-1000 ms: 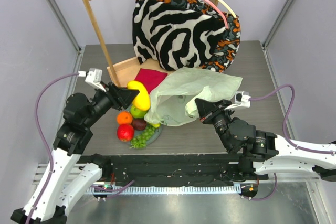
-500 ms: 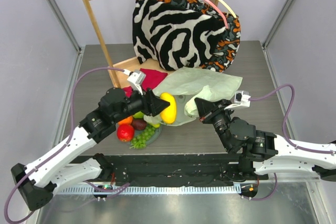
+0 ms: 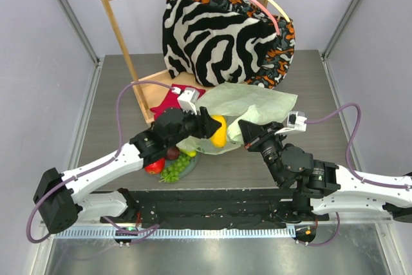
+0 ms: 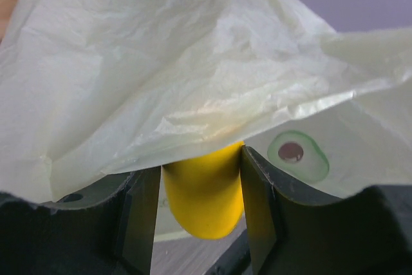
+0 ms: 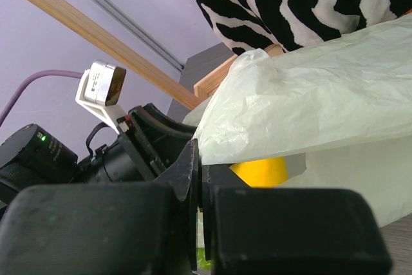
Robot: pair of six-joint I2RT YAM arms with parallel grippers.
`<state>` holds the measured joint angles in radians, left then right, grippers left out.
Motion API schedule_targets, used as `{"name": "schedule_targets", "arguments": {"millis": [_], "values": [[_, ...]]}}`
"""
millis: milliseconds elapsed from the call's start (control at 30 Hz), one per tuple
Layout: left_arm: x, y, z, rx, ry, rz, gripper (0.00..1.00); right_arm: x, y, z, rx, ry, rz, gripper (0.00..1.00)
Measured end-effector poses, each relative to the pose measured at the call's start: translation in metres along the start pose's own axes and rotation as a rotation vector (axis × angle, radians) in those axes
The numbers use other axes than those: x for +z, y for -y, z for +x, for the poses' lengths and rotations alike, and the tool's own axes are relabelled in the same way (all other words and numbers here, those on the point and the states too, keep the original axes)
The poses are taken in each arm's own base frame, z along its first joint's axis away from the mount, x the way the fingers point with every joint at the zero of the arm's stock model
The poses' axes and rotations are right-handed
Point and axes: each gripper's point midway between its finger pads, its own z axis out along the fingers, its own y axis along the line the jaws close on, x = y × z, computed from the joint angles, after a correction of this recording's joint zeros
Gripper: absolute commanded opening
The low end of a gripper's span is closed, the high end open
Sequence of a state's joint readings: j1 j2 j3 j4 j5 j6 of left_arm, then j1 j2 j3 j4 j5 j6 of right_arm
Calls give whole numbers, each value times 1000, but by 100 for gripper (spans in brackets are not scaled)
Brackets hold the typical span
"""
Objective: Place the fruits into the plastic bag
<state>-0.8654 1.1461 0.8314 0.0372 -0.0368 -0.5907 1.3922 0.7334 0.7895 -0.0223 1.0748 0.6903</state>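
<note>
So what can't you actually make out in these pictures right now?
Left wrist view: the mango's far end, covered by the bag.
Top view: much of the fruit pile, under the left arm.
Right wrist view: most of the mango, behind the bag's edge and the right jaws.
Every view: the bag's inside.

Mid-table: plastic bag [image 3: 257,104]; mango [image 3: 219,131] at its left mouth, under the upper sheet — other fruits [image 3: 170,162] piled left of it; hanging fabric [image 3: 215,37] behind.

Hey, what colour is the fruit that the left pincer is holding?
Yellow. The mango sits between the left pincer fingers, seen best in the left wrist view.
</note>
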Motion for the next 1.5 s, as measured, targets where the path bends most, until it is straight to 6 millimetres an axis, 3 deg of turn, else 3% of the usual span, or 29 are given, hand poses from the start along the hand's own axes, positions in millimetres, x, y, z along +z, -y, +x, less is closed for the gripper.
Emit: {"name": "schedule_targets", "arguments": {"millis": [133, 233, 467, 900, 1100, 1300, 1500], "values": [[18, -2, -15, -32, 94, -17, 25, 1, 0, 3, -6, -5, 2, 1], [36, -4, -14, -48, 123, -23, 27, 2, -1, 6, -6, -8, 2, 1], [64, -9, 25, -48, 66, -57, 34, 3, -3, 9, -1, -13, 0, 1], [85, -32, 80, -44, -44, -125, 72, 5, -3, 18, 4, -27, 6, 1], [89, -34, 95, -43, -92, -118, 84, 5, 2, 23, 5, -37, 17, 1], [88, -29, 99, -31, -116, -86, 88, 3, 11, 28, -11, -47, 36, 1], [64, 0, 81, 21, -116, 44, 95, -2, 21, 14, 7, -18, 54, 1]]}}
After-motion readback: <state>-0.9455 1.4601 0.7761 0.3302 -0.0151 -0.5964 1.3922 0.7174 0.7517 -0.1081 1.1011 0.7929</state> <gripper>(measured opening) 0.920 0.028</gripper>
